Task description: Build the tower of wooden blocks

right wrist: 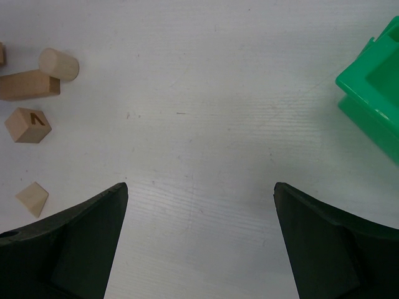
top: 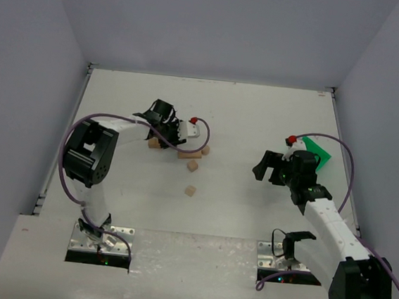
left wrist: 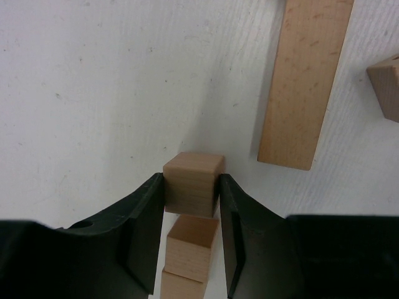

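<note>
Nearest, the left gripper [left wrist: 191, 182] is pinching a small wooden cube [left wrist: 193, 167] by its flat sides at the far left near the long bar [left wrist: 305, 81], a light, stiff, probably slippery piece, while the right gripper [right wrist: 199, 205] is hanging wide open.

Left pincer [top: 157, 130] is down over a wood block [top: 154, 143] far-left, one loose cube [top: 190, 190] sits nearer; right pincer [top: 268, 169] hovers beside the green bin [top: 321, 150] (bin's half hidden).

Only one mark legible: dark "V"-like sign on upturned face of small light-tan wooden cube [right wrist: 28, 124]. No other text readable.
</note>
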Motion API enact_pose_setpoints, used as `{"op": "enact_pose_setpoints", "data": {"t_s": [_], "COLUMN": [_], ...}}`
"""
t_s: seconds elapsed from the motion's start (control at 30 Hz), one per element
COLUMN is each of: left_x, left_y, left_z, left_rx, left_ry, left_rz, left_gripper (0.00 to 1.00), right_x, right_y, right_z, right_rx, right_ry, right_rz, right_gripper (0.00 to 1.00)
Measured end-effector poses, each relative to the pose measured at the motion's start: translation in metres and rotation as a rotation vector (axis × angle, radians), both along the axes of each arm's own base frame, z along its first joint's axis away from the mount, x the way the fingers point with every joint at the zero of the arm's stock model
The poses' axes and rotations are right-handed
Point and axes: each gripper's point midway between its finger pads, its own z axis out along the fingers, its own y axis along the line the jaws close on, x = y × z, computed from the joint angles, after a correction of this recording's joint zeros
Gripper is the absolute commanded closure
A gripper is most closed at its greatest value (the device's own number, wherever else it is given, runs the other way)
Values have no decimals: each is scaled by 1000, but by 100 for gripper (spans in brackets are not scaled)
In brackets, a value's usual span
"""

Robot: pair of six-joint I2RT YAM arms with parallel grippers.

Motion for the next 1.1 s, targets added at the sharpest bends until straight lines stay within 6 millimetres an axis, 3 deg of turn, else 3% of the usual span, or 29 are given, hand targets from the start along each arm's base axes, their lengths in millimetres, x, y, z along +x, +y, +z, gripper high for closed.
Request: {"op": "enact_pose_setpoints", "data": {"t_s": [0.6,1.1], "left_x": [-2,-7], "left_y": [14,21], "left_z": [-5,-6], "left_rx": [32,52], "left_ry": [-7,9], "left_rz": [-12,-30], "left_gripper": [69,56], "right_x": [-1,-1], "right_y": [-1,-1], "right_z": [-1,-1], "right_rx": [-2,-2], "right_ry": [6,7], "right_rz": [-2,-2], "right_gripper": [1,1]}}
